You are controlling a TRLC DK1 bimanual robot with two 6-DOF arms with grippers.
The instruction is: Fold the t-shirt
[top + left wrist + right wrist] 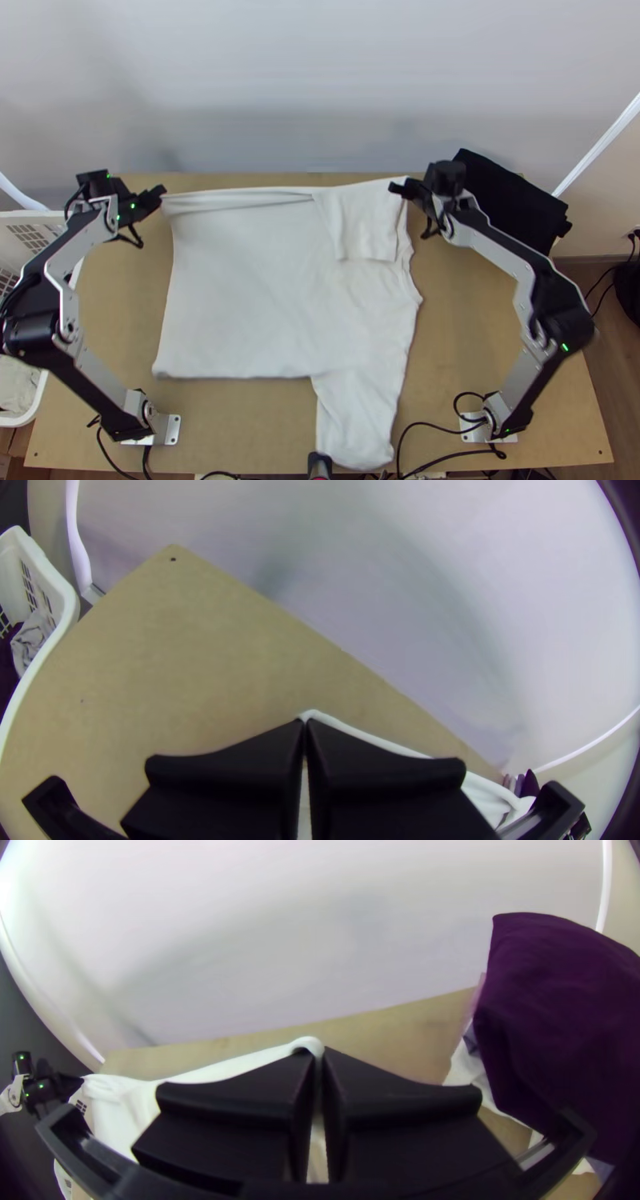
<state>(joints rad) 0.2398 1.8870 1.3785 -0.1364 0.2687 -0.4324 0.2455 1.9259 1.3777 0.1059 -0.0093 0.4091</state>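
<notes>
Top view: wooden table, smooth, lt. tan, under the t-shirt. Wht. plastic basket, slotted wall, L of the t-shirt. Dark cloth, soft & lumpy, R of the t-shirt's far end. T-shirt itself: wht., soft knit, mostly flat w/ faint wrinkles; body spread, 1 sleeve out toward the near edge, the other folded in over the body; narrow strip along the far side doubled over. L gripper at the t-shirt's far L corner, R gripper at its far R corner.

L wrist view: L gripper pressed tog. on the t-shirt's corner, edge running off as a thin wht. band. Crumpled grey cloth in the basket.

R wrist view: R gripper clamped on the t-shirt, fabric looping rounded over the tips. Dark cloth shows purple here, w/ paler fabric under it.
</notes>
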